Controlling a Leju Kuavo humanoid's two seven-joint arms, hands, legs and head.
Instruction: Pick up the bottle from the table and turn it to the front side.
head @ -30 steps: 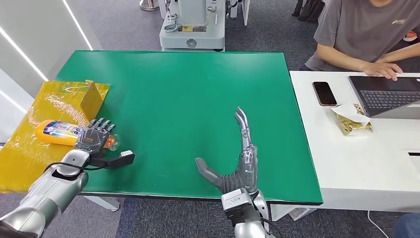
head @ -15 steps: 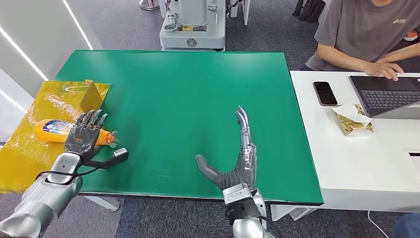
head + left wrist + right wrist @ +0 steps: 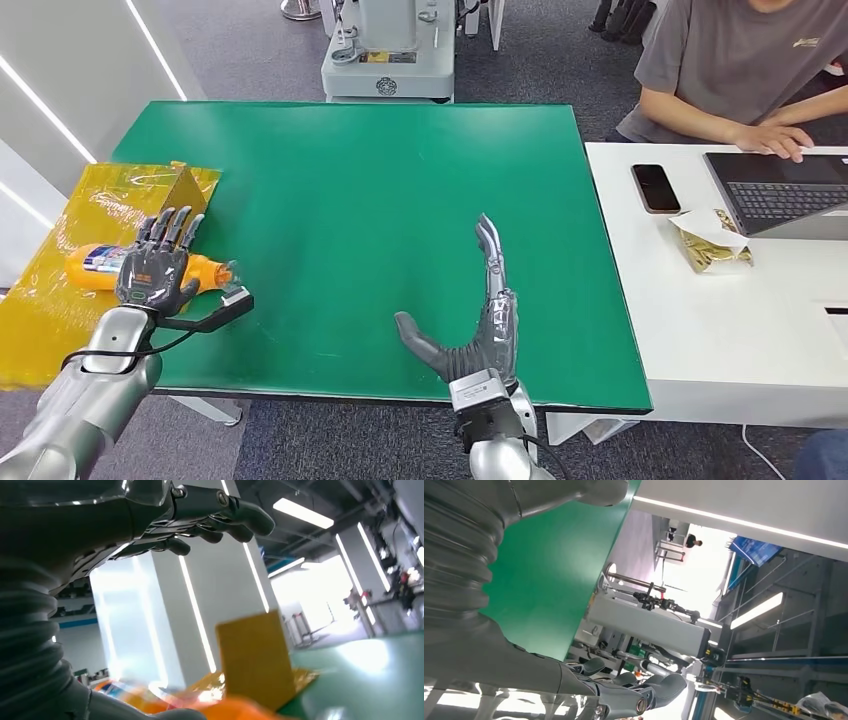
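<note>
Behind bottle (image 3: 100, 266): yellow box (image 3: 184, 195); phone (image 3: 655, 187) far rt.

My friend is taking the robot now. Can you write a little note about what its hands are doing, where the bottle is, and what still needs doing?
Left hand: fingers spread, above the orange bottle, gripping nothing.
Right hand: open and empty, over the near part of the green table.
Bottle: lying on its side on the yellow sheet at the table's left edge, beside a small yellow box.
Now: left hand is rising away from the bottle.
Left: close on the bottle, lift it, turn it to the front side.
</note>
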